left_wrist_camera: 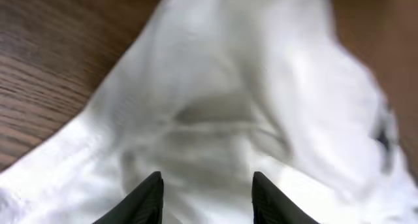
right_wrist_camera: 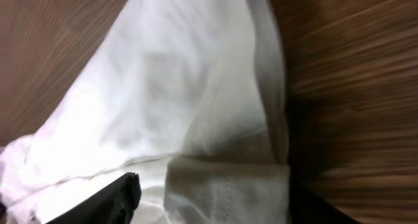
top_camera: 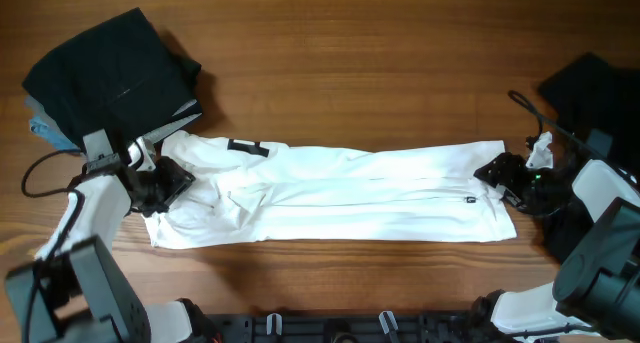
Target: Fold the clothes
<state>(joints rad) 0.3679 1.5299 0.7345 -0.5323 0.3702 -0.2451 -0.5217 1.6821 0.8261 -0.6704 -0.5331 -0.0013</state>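
while the shirt (top_camera: 340,193) lies mid-table as a long strip running left to right, my left gripper (top_camera: 165,183) stands open over its left end, my right gripper (top_camera: 497,173) open astride the right hem; bare table (top_camera: 350,83) beyond the far edge.

Logging T-shirt (top_camera: 340,195) lying as a long band, running left to right across the table (top_camera: 350,83). Left gripper (top_camera: 165,186) sitting over its left end, right gripper (top_camera: 497,171) over its right end. Stack of folded garments lying just behind the left end, toward the far-left corner.
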